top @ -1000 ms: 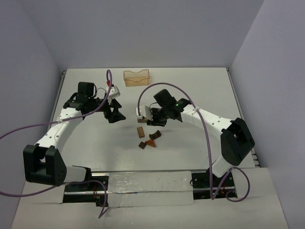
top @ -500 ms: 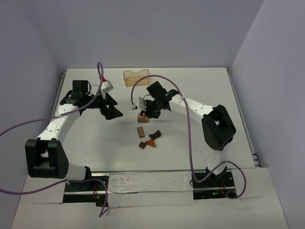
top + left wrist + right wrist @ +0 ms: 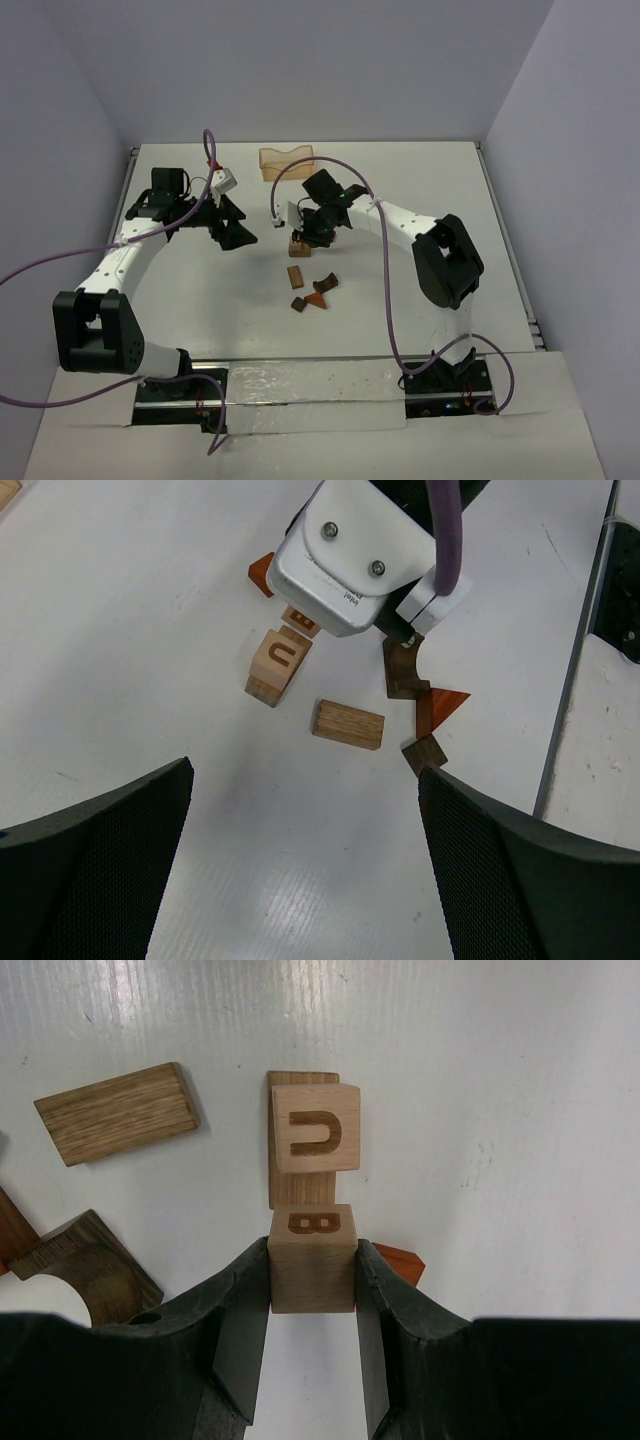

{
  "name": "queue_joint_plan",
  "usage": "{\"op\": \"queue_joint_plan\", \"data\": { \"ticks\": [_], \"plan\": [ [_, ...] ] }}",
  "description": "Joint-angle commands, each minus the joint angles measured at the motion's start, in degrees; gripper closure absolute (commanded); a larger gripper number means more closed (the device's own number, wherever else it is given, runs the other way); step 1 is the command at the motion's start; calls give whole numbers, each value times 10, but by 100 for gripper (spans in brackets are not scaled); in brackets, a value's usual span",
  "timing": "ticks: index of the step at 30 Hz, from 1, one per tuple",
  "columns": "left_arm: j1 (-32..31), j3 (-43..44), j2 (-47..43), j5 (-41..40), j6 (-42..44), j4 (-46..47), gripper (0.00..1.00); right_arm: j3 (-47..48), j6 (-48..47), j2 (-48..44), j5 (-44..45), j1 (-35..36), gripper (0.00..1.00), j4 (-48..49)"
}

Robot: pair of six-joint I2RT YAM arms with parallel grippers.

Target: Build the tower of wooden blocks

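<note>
My right gripper (image 3: 312,1252) is shut on a tan cube marked B (image 3: 312,1280). It holds the cube just beside a tan cube marked U (image 3: 316,1128), which rests on a flat tan block (image 3: 300,1188). A reddish wedge (image 3: 398,1262) lies by the right finger. In the top view the right gripper (image 3: 303,236) is over this group. A tan plank (image 3: 348,724), a dark arch block (image 3: 403,670), a red wedge (image 3: 442,702) and a dark cube (image 3: 425,753) lie close by. My left gripper (image 3: 305,772) is open and empty, to their left (image 3: 235,232).
A pale orange translucent tray (image 3: 287,163) stands at the back of the table behind the blocks. The right wrist's white camera housing (image 3: 360,550) hangs over the B and U cubes. The loose blocks (image 3: 312,290) lie in front of the right gripper.
My right gripper has moved back and to the left with the B cube, up to the U cube. My left gripper has drawn back a little to the left.
</note>
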Motion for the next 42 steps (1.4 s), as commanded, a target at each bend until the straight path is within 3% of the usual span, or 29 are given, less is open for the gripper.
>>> {"op": "queue_joint_plan", "data": {
  "ticks": [1,42],
  "plan": [
    [4,20,1,24,3,24,1,37,9,12,5,1,79,-7],
    [4,30,15,24,5,23,1,83,12,67,19,20,76,-31]
  ]
}}
